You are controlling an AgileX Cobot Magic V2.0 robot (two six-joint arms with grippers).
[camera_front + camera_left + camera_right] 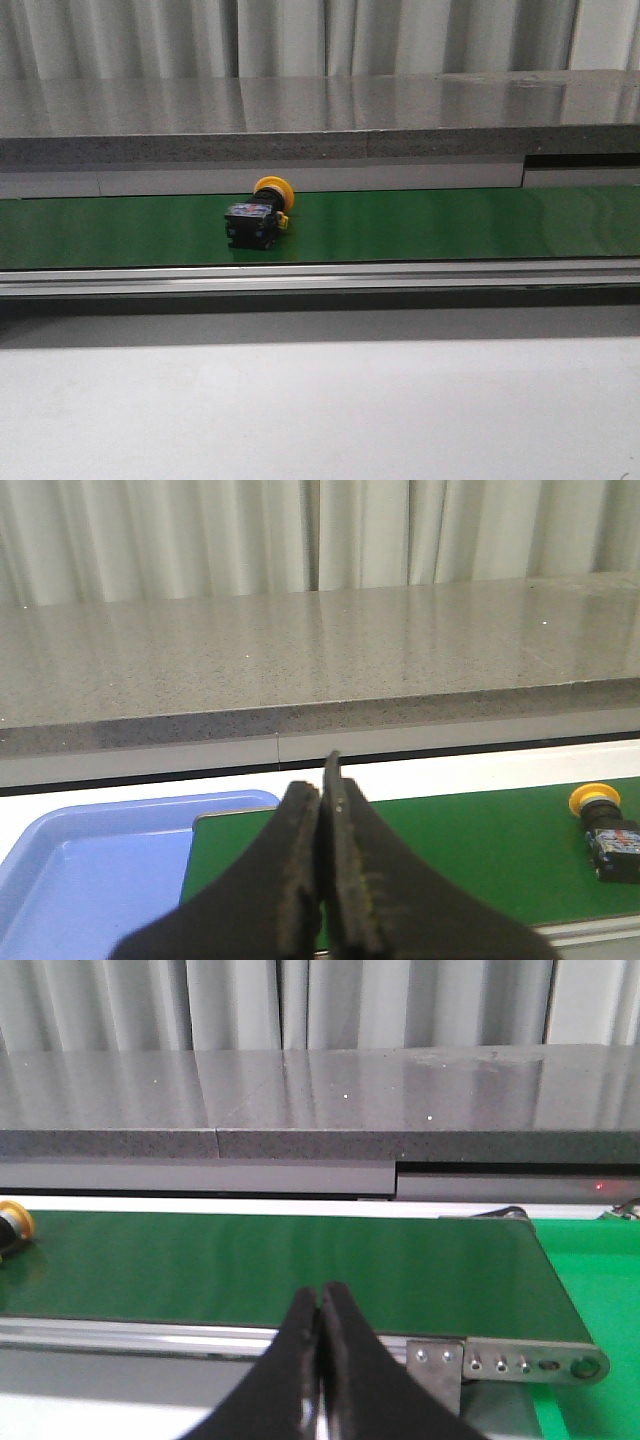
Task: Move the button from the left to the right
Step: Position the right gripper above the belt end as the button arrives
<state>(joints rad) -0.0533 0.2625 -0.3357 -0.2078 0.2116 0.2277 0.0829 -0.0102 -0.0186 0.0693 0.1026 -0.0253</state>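
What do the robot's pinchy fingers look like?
Only the fingers show, in the wrist views. The left gripper has two dark, nearly black fingers that are wide at the base and curve to thin tips, with worn brownish inner edges. The right gripper looks the same: two black tapering fingers. No cables, markings or arm parts are visible.

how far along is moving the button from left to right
Barely begun. Done: nothing visible; the button lies on its side on the green belt, untouched. In hand: nothing; the left gripper and right gripper are both shut and empty. Left: reaching, grasping, carrying it right.
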